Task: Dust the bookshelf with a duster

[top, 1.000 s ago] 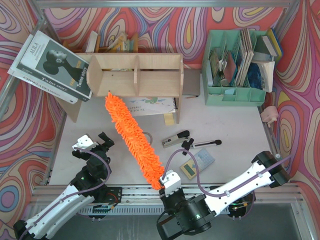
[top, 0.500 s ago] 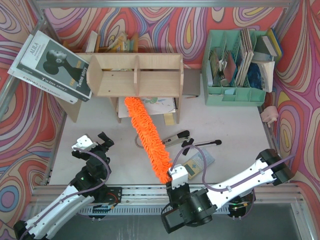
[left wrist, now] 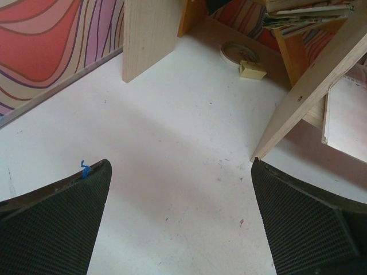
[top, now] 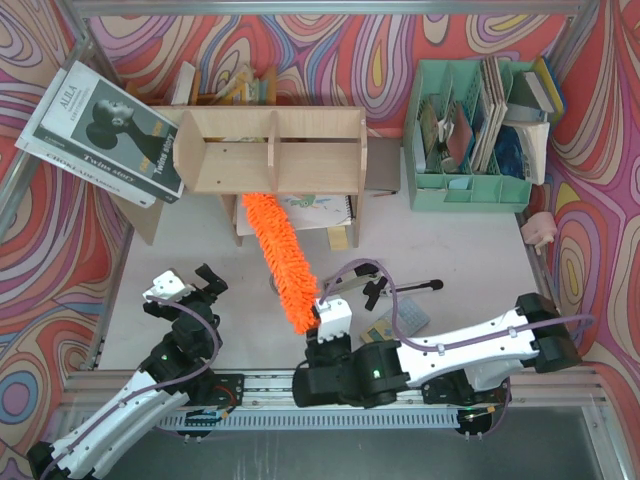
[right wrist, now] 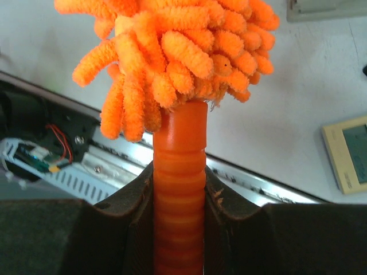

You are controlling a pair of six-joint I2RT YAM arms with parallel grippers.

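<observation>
We note the right hand (right wrist: 179, 186) clamped on the duster (top: 278, 255) handle, centre frame. Its tip is at the bookshelf (top: 300, 165) lower edge, upper centre. The left hand (left wrist: 180, 215) is spread apart above the worktop (left wrist: 172, 143).

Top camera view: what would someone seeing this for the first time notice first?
The bright orange fluffy duster grabs the eye. It slants up the middle of the table, its tip at the lower front edge of the wooden bookshelf and its handle clamped in the right gripper near the front. Behind it, the walls are a loud swirl of red, pink and yellow.
</observation>
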